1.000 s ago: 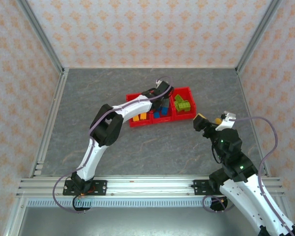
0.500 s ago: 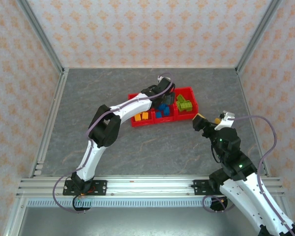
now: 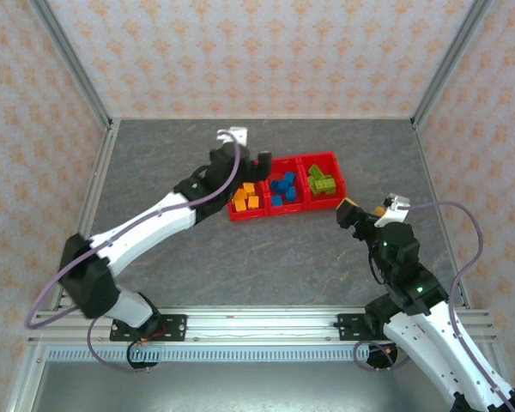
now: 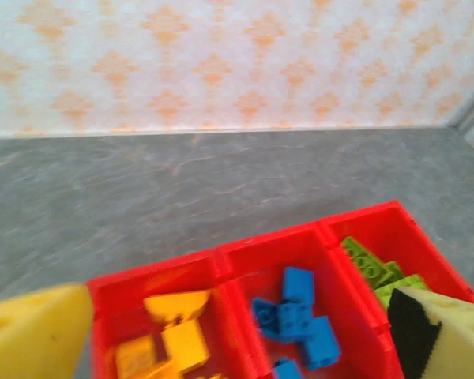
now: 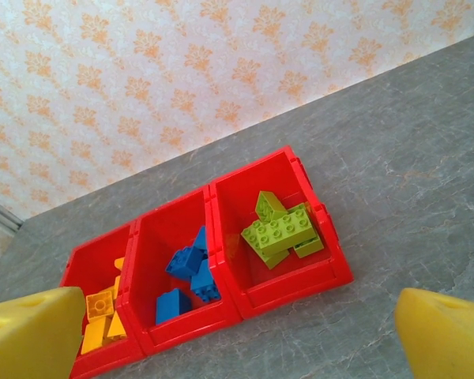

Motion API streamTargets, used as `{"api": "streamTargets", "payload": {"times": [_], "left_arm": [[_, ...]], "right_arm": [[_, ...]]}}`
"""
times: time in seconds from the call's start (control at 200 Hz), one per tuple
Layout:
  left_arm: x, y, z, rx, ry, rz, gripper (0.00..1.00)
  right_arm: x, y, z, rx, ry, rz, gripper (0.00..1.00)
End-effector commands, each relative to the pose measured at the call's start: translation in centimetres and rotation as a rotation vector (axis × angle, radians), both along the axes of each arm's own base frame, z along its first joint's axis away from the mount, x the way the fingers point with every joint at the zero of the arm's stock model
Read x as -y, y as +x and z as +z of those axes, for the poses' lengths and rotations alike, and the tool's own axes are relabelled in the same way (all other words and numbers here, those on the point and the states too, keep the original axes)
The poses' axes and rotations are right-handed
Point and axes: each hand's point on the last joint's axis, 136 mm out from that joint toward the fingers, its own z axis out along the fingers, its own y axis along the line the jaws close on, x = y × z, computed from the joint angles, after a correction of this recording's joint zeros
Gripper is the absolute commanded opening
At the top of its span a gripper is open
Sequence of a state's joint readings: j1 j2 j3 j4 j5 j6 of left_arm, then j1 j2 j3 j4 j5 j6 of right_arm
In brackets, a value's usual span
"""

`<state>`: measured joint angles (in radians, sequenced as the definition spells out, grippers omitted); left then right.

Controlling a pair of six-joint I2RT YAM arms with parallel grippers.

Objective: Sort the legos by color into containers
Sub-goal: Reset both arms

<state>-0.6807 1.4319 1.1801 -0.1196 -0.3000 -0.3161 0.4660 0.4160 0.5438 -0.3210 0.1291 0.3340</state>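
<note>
A grey stone-patterned tabletop point(image 3: 266, 266) is stretching from wall to wall. Cream wallpapered walls point(image 3: 257, 51) with orange motifs are enclosing its far, left and right edges. Aluminium posts point(image 3: 75, 62) are slanting up from the far corners, and a slotted aluminium rail point(image 3: 257, 319) is running along the near edge.

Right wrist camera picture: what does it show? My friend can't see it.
Three joined red bins on a gray table hold orange-yellow legos at left, blue legos in the middle, lime green legos at right. Yellow fingertips frame the bottom corners.
</note>
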Motion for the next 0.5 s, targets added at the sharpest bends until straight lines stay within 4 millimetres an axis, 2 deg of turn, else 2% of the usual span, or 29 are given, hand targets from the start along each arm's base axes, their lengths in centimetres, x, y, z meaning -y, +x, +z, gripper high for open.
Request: {"api": "streamTargets", "payload": {"times": [0.0, 0.13, 0.23, 0.395, 0.496], "left_arm": [[-5.2, -1.8, -2.1, 0.061, 0.066, 0.178, 1.00], [-13.0, -5.4, -5.2, 0.101, 0.069, 0.428, 0.99], [-17.7, -8.1, -6.9, 0.156, 0.029, 0.549, 0.99], [-23.2, -12.3, -7.5, 0.296, -0.123, 0.724, 0.99], [-24.8, -14.2, -8.0, 0.388, -0.214, 0.755, 1.00]], "right_arm": [[0.5, 0.2, -0.1, 0.004, 0.008, -0.041, 1.00], [1.1, 0.6, -0.6, -0.005, -0.009, -0.085, 1.00], [1.3, 1.2, -1.0, -0.002, -0.014, -0.114, 1.00], [1.7, 3.1, -2.5, 0.058, -0.073, -0.174, 1.00], [4.6, 4.5, -3.8, 0.106, -0.203, -0.359, 1.00]]}}
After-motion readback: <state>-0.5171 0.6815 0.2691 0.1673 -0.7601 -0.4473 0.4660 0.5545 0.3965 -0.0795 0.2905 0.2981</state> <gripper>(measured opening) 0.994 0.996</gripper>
